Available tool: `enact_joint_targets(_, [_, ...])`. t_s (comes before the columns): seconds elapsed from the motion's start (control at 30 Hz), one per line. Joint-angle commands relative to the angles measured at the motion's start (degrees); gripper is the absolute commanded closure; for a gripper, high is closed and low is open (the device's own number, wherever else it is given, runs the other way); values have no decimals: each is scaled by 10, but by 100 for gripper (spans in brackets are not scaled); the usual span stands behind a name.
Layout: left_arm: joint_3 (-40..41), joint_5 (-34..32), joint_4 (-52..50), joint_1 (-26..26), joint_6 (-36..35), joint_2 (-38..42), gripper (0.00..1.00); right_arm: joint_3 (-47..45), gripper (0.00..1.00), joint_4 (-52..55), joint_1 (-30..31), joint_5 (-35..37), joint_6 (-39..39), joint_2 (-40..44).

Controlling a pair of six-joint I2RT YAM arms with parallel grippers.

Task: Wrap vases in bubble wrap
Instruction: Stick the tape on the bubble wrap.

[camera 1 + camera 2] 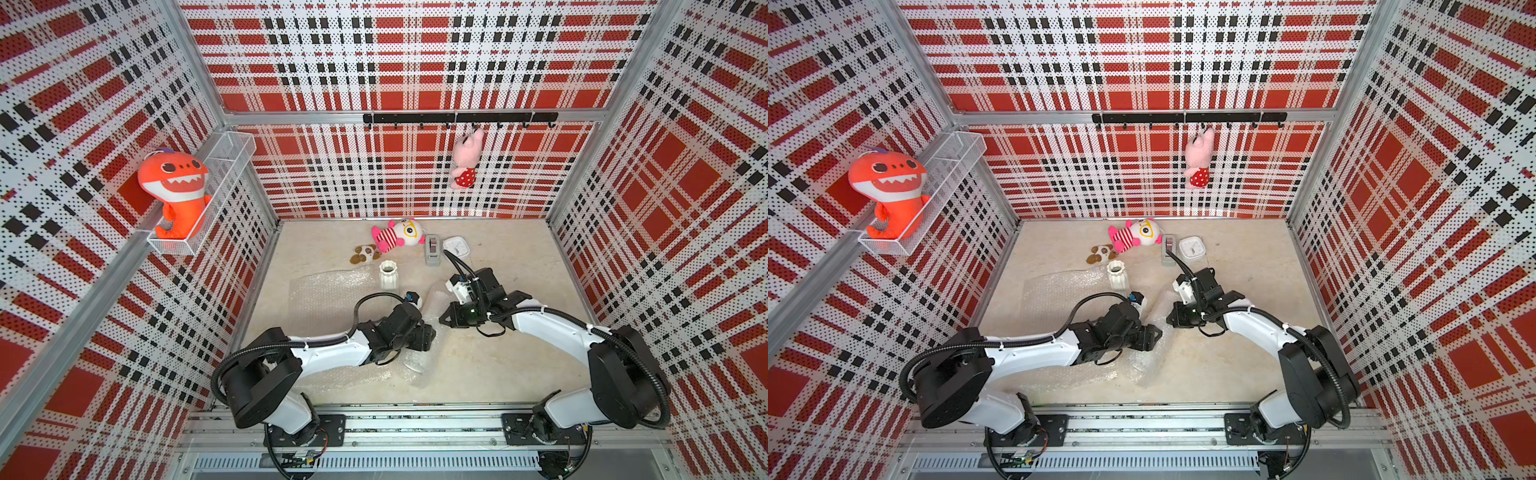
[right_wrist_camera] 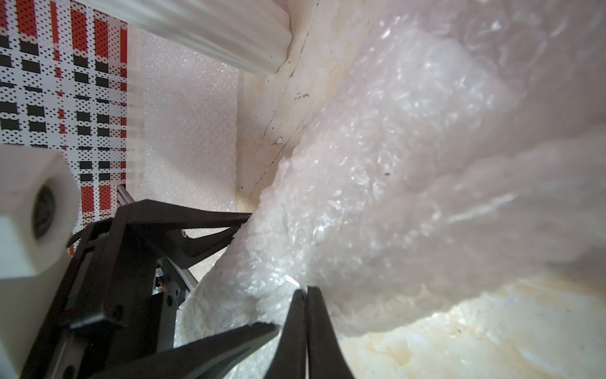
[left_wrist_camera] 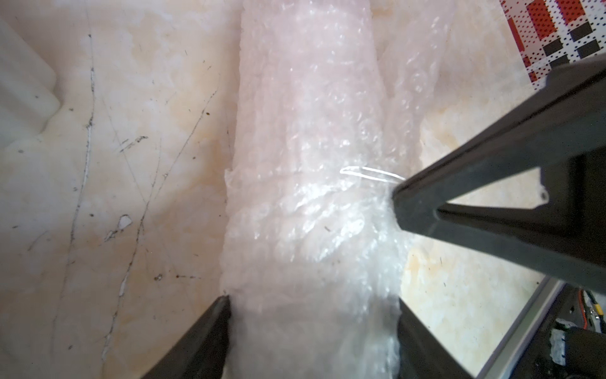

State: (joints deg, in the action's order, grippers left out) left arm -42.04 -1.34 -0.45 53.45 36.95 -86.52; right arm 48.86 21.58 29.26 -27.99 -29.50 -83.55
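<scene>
Perforated wall panels [image 1: 415, 62] printed in red, white and black plaid close the cell at 9, 12 and 3 o'clock, joined at the corners by bare aluminium frame posts [image 1: 201, 70]. The beige, marbled desk [image 1: 519, 249] is scratched and evenly lit. At 9 o'clock a white wire-mesh shelf [image 1: 220, 166] hangs on the wall, holding an orange plush shark [image 1: 176, 191]. At 12 o'clock a black hook rail [image 1: 457, 118] runs along the wall with a pink plush doll [image 1: 467, 160] hanging from it. A silver aluminium track [image 1: 415, 424] borders the desk at 6 o'clock.
</scene>
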Motion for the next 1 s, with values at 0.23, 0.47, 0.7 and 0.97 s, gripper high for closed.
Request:
enact_joint_targets(0.23, [15, 15, 0, 1, 2, -3, 44, 20, 76, 39, 4, 38, 22, 12])
enact_joint_targets(0.47, [15, 17, 1, 2, 2, -2, 44, 25, 69, 58, 5, 63, 32, 4])
enact_joint_targets(0.7, [16, 17, 3, 1, 6, 1, 45, 51, 65, 93, 11, 106, 51, 25])
enact_joint_targets(0.97, [25, 16, 5, 0, 9, 4, 45, 78, 75, 76, 31, 24, 33, 34])
